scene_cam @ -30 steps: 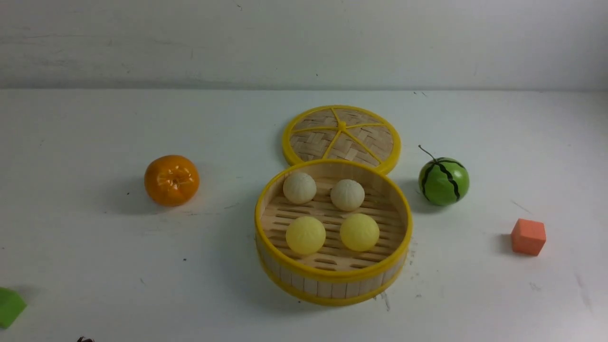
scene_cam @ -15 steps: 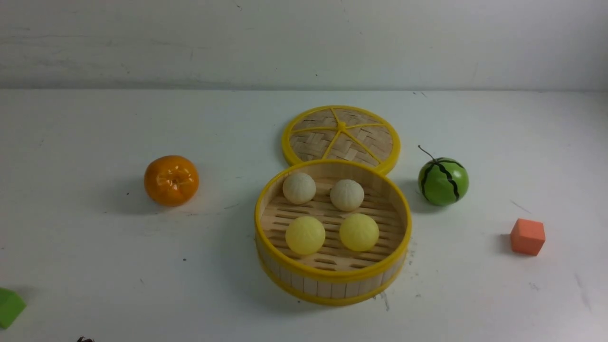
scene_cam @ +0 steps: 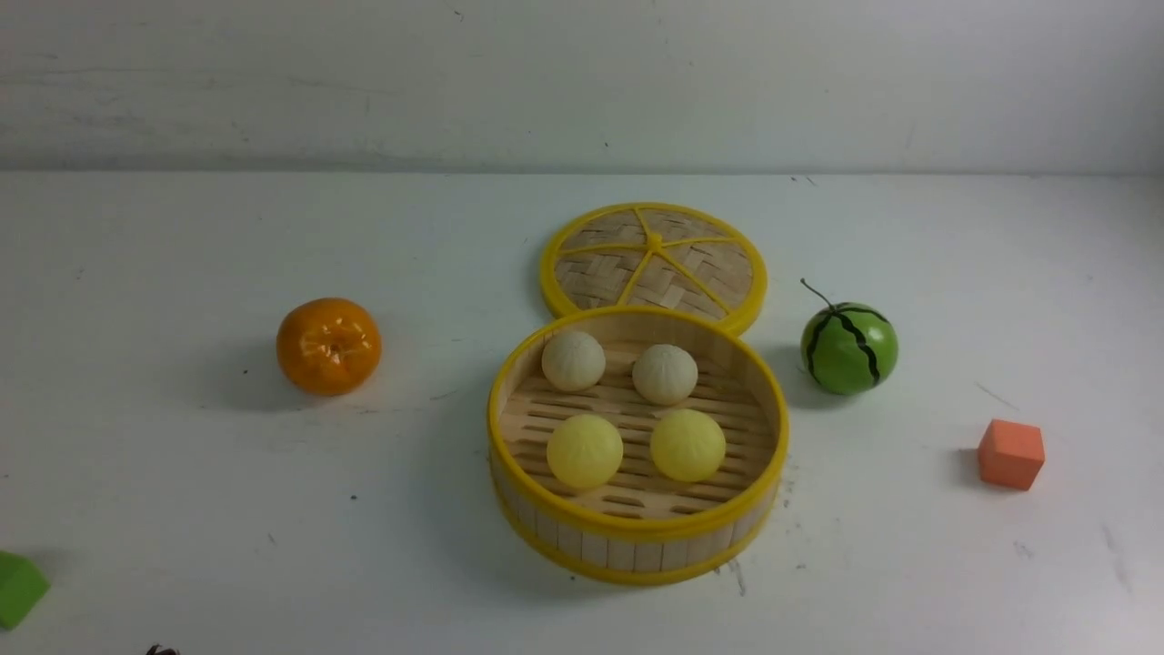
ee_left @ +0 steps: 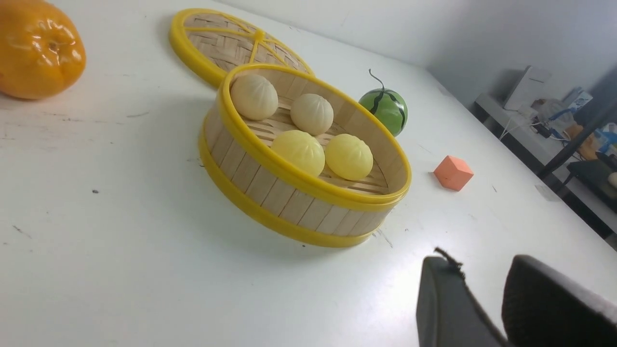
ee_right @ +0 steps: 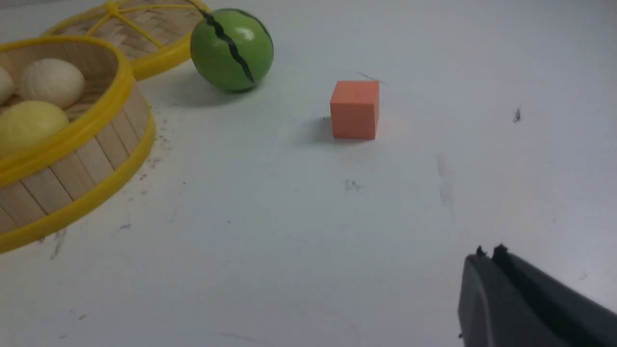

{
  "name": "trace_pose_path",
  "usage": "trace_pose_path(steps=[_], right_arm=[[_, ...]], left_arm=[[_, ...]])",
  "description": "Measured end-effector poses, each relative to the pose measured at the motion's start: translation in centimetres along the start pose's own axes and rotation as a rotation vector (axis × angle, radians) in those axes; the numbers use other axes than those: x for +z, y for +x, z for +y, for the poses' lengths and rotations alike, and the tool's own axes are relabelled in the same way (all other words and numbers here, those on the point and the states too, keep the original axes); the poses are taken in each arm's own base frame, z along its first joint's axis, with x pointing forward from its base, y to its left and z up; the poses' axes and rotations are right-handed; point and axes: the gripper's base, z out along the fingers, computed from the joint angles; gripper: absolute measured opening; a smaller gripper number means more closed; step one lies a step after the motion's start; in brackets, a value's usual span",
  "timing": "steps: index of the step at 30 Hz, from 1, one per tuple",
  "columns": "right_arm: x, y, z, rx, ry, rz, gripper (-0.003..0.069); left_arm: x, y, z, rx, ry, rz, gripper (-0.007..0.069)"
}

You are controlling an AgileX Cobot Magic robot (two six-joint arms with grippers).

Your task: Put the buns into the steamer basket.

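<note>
Going L to R across your white worktop (scene_cam: 182, 509): a green block (scene_cam: 18, 587) sits at the near-left edge, then a glossy orange tangerine (scene_cam: 328, 345), well apart from everything else.

Centre: the round bamboo steamer basket with yellow plastic rims (scene_cam: 637, 537). All four small pleated buns are inside it, on the slatted floor. The two beige-white buns, L (scene_cam: 573, 360) and R (scene_cam: 665, 374), sit at the back; the two pale yellow buns, L (scene_cam: 585, 451) and R (scene_cam: 687, 445), sit at the front. None of them touch. Just behind the basket lies the flat woven lid with yellow spokes (scene_cam: 653, 259), close to or touching the basket's far rim.

Right of that: a green striped watermelon ball (scene_cam: 848, 347), then a small orange cube (scene_cam: 1011, 453).

Your left tool (ee_left: 487, 289) is part open, with a gap between the dark pads and nothing in it; it is held up high, well away from the basket. Your right tool (ee_right: 489, 258) is fully closed and empty, short of the cube.

Handling, as a judgement: the buns look light, smooth and rounded, probably hollow plastic, so they're apt to roll or squirt out. If you need to re-grip one, pinch across its widest part from above with gentle force. The task looks done, as no buns are left outside.
</note>
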Motion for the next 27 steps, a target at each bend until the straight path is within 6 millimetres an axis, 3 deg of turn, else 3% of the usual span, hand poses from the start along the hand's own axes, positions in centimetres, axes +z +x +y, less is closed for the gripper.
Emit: trace_pose_path(steps=[27], right_arm=[[0.01,0.00,0.00,0.006,0.002,-0.004,0.0014]], left_arm=[[0.01,0.02,0.01,0.000,0.000,0.001,0.0185]])
